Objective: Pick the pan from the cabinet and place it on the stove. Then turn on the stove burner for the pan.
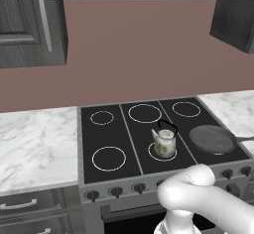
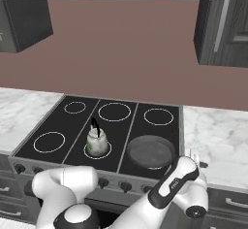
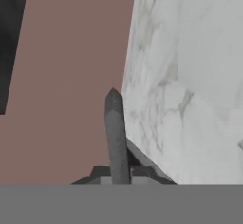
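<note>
Pan (image 2: 150,151) already on the stove (image 1: 119,144), over the front-right burner ring, just right of the white floral kettle (image 1: 164,142), handle pointing away toward the marble counter (image 2: 218,140). Gripper (image 3: 116,137) low at the stove's front right, fingers closed on the pan's handle. Probably brought down here to set the pan down on that burner.

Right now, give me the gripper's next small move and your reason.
Probably open the gripper to let go of the pan's handle. The pan already sits on the stove's front-right burner, and the gripper points over the marble counter.
</note>
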You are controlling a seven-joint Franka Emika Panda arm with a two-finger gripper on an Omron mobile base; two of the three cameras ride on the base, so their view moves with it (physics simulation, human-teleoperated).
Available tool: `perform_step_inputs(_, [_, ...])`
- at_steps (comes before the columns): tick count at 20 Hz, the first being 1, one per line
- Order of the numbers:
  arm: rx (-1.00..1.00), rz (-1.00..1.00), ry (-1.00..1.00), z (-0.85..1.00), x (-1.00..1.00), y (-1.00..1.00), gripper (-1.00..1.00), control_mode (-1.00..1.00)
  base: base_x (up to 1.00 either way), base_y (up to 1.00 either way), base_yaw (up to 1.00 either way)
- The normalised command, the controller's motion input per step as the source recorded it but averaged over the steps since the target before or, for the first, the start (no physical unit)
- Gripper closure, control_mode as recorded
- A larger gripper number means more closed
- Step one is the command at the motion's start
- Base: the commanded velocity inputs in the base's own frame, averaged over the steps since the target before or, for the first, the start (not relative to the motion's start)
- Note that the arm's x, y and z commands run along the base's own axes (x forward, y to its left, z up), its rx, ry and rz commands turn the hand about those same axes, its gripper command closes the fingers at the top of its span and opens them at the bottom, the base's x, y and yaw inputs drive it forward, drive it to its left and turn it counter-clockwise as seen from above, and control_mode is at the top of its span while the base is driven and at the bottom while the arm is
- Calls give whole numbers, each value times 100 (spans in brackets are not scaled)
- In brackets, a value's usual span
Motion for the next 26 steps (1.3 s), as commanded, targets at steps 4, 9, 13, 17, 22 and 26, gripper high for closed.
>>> perform_step_inputs(4, [0, 0, 0, -3, 2, -5, -100, -100, 0, 0, 0])
perform_step_inputs(9, [0, 0, 1, 2, 1, 0, -100, -100, 0, 0, 0])
perform_step_inputs(13, [0, 0, 9, 17, 0, 0, -100, -100, 0, 0, 0])
perform_step_inputs(17, [0, -3, 19, 23, 0, 0, -100, -100, 0, 0, 0])
perform_step_inputs(22, [0, -6, 25, 20, 0, 0, -100, -100, 0, 0, 0])
perform_step_inputs(26, [0, -7, 25, 2, 0, 0, -100, -100, 0, 0, 0])
